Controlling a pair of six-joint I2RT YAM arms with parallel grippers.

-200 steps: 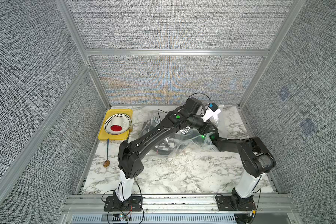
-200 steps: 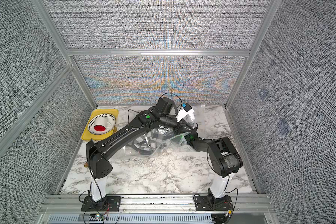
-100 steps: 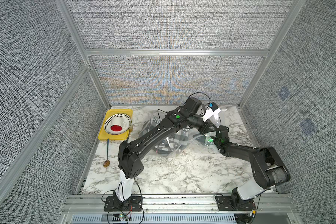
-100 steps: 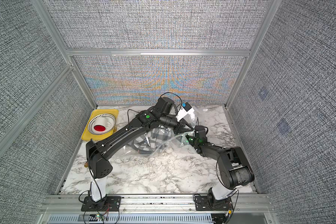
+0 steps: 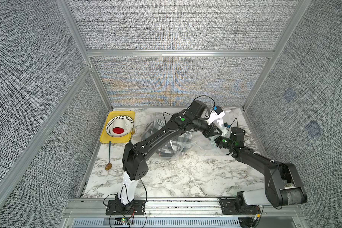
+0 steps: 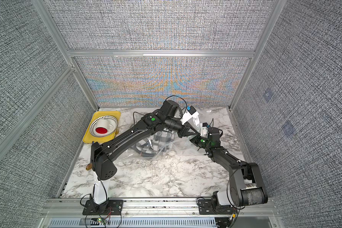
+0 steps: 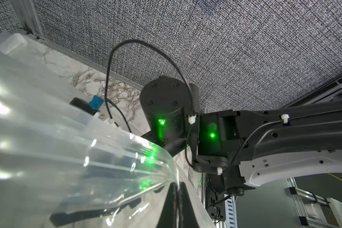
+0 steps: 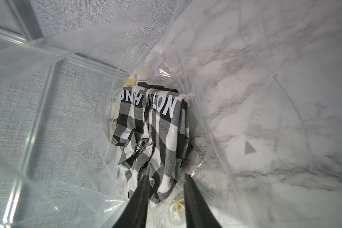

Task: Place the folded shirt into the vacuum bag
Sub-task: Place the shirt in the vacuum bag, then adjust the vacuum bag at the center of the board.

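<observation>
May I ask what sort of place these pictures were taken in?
Most likely a robotics lab test cell: a left arm and right arm bolted to an aluminium rail, grey fabric panels in metal framing on three sides, and a marble-patterned tabletop.

Bright, even light falls from above; shadows on the table are faint and soft. Coloured moiré ripples over the back wall in both top views. White glare streaks the bag in the left wrist view, where near plastic blurs.
</observation>
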